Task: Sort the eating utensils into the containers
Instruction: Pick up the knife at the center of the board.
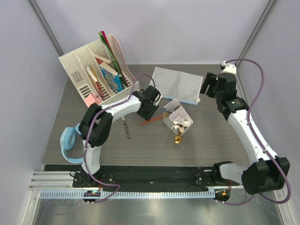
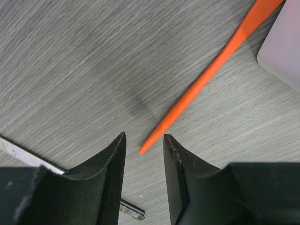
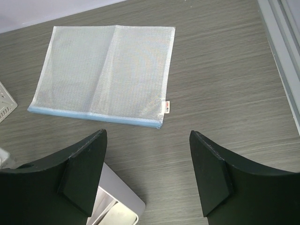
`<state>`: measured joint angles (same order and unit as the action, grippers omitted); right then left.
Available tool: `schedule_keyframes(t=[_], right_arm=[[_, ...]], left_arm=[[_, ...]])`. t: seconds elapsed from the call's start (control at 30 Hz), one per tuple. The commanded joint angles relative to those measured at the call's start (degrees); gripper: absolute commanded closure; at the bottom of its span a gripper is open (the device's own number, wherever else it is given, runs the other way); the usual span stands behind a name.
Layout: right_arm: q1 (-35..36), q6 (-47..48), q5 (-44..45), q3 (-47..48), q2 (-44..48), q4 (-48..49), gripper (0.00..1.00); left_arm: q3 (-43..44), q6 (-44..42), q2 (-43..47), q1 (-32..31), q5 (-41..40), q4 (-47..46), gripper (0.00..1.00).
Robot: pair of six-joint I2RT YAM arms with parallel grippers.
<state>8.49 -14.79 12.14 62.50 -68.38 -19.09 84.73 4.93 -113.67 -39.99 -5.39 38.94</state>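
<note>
1. Top view: my left pincer hovers over the orange-handled piece, which lies on the bench at eight o'clock of the container. I judge this to be the pick-up step.
2. Left wrist: the jaws stand narrowly apart and empty, with the handle tip at their mouth. Next I must lower, straddle the handle and close.
3. Right wrist: my right pincer is wide and empty. The mesh pouch at eleven o'clock has a tag too small to read.

The left arm and right arm are white with chunky black joints. A purple cable loops along each. The left tool and right tool have flat black fingers.
</note>
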Motion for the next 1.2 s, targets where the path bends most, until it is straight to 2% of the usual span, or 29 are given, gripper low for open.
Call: schedule_keyframes(t=[0.0,0.33,0.47,0.6,0.67,0.73,0.8,1.0,1.17], right_arm=[[-1.0,-1.2,-0.5,-0.5,2.1,0.3,0.23],[-1.8,-2.3,-0.8,-1.1,1.4,0.2,0.24],[-1.9,-2.2,-0.6,-0.5,1.3,0.0,0.23],[-1.9,-2.1,-0.6,0.1,0.7,0.0,0.23],[-1.9,-2.3,-0.5,0.3,0.1,0.2,0.23],[-2.1,-2.3,-0.5,0.5,-0.2,0.2,0.24],[-2.1,-2.3,-0.4,0.5,-0.4,0.1,0.24],[-2.3,-2.6,0.4,-0.3,-1.6,0.1,0.24],[-2.3,-3.6,0.5,0.0,-3.2,0.3,0.23]], left_arm=[[2.4,-1.4,-1.9,0.1,2.0,-2.5,0.61],[0.3,-0.5,-3.8,0.1,3.8,-4.1,0.62],[1.3,0.0,-5.9,0.2,5.1,-3.3,0.66],[0.4,-0.4,-6.3,0.2,9.9,-2.9,0.69],[0.0,-0.4,-6.5,0.2,11.9,-2.2,0.79],[-0.2,-0.2,-6.8,0.2,13.4,-1.4,1.0],[-1.7,0.5,-6.3,0.2,14.8,-0.4,1.0],[-9.5,2.4,2.0,1.3,8.8,1.8,1.0],[-13.9,6.3,12.6,6.1,10.6,2.3,1.0]])
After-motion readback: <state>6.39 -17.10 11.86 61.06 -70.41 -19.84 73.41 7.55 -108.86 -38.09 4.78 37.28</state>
